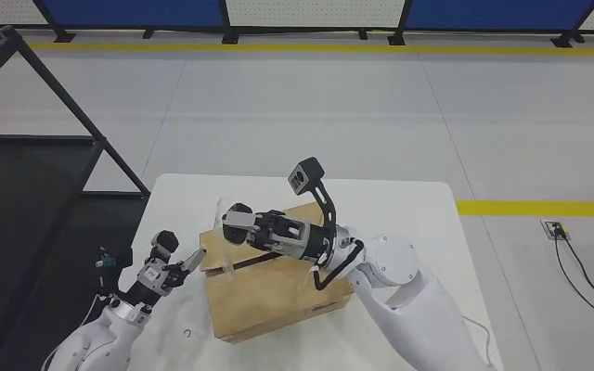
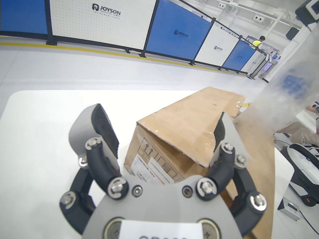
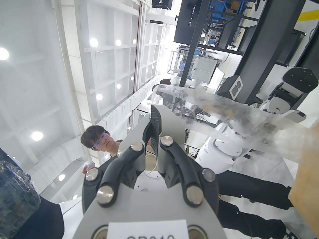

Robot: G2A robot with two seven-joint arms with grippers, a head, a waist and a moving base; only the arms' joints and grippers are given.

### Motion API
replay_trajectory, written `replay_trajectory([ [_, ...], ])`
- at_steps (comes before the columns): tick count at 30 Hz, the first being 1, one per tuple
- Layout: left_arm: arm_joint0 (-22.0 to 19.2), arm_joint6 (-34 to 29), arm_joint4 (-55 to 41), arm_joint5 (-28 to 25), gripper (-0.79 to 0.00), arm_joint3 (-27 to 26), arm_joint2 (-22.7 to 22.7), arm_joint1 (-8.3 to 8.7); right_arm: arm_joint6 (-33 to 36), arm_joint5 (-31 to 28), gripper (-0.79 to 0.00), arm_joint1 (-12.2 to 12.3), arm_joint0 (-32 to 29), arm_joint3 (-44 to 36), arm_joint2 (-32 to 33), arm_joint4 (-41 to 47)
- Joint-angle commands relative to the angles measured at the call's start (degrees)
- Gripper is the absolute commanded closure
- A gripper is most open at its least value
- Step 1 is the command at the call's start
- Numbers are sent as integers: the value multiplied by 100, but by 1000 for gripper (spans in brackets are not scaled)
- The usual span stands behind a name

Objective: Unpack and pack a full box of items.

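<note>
the top view shows the whole layout: a brown cardboard box (image 1: 278,297) sits in the middle of the white desk (image 1: 399,199), with an arm on either side of it. the right arm lies stretched across the top of the box, its wrist turned so the right gripper (image 1: 232,223) sits over the box's far left corner. the left arm comes up from the desk's near left corner, and the left gripper (image 1: 193,260) hangs just beside the box's left wall, apart from it.

the left wrist view shows that gripper (image 2: 162,115) with its fingers spread wide and nothing between them. beyond it stands the box (image 2: 187,125) with one top flap torn and lifted. a strip of clear plastic (image 2: 286,93) rises from the box's top.

the right wrist view looks upward. the right gripper (image 3: 154,115) has its fingers pressed together at the end of the plastic (image 3: 224,115), which runs from the fingertips back to the box edge (image 3: 306,155). from above, the plastic (image 1: 224,243) is a thin pale sheet at that gripper's tip.
</note>
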Motion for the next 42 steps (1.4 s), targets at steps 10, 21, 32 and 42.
replay_trajectory([
  [10,116,-161,542,-81,-785,-369,251,-6,-54,-48,0,-17,-103,25,62,3],
  [21,-110,-364,636,55,-785,-89,447,-22,-60,-5,0,5,-260,-28,248,-25],
  [32,6,-458,508,71,-785,-74,234,3,97,109,0,64,-494,-113,520,27],
  [42,37,-394,415,78,-785,-280,267,-7,196,154,0,88,-596,-154,611,76],
])
